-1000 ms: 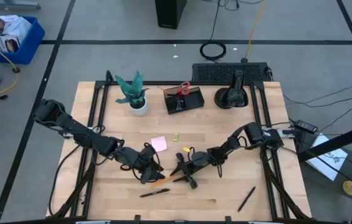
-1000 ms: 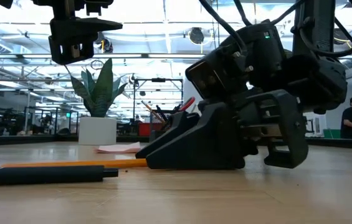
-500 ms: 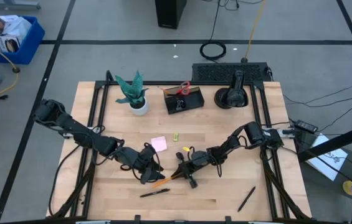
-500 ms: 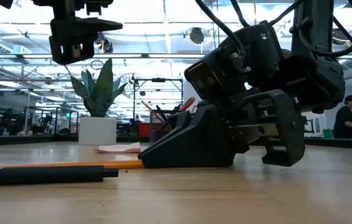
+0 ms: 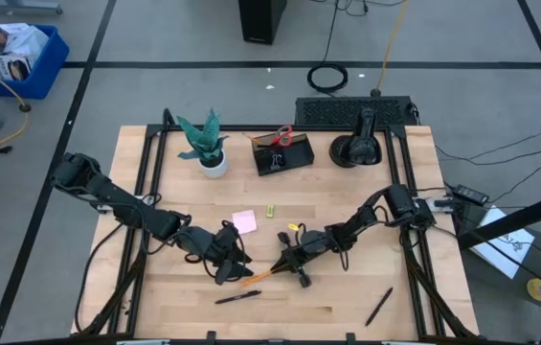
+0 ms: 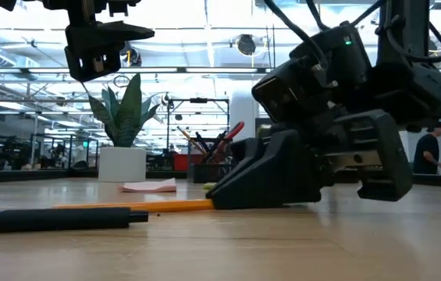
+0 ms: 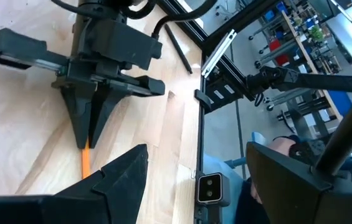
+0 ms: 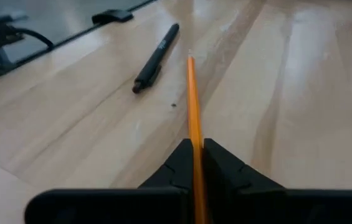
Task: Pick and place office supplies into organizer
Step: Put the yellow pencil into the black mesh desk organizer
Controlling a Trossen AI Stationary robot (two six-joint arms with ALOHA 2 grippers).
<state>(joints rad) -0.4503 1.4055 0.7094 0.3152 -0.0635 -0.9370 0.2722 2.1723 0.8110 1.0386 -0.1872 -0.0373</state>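
Observation:
An orange pencil [image 5: 262, 276] lies on the wooden table near the front middle. My right gripper [image 5: 286, 265] is low over the table at the pencil's right end and shut on it. My left gripper [image 5: 228, 265] hovers just left of the pencil, open and empty; its two fingers [image 7: 126, 177] frame the left wrist view. A black pen [image 5: 237, 297] lies in front of the pencil. The dark organizer [image 5: 282, 155] stands at the far edge with red scissors in it. A pink sticky pad [image 5: 244, 221] and a small yellow piece [image 5: 270, 210] lie mid-table. My right gripper pinches the pencil's right end [image 8: 195, 144] between its two fingers. The fingers come low and slanting from the table's right and lie along the pencil. The pencil stretches away from the fingertips [image 6: 224, 199], almost level, with its free end [image 6: 64, 208] at the table surface.
A second black pen [image 5: 378, 307] lies near the front right. A teal plant in a white pot [image 5: 210, 149] and a black domed object [image 5: 356, 146] flank the organizer at the far edge. A small yellow item [image 5: 292, 229] lies behind my right gripper. People move in the room beyond.
My right gripper has moved a short way toward the table's right edge, now shut on the pencil. The pencil has slid along the table with it, staying almost level.

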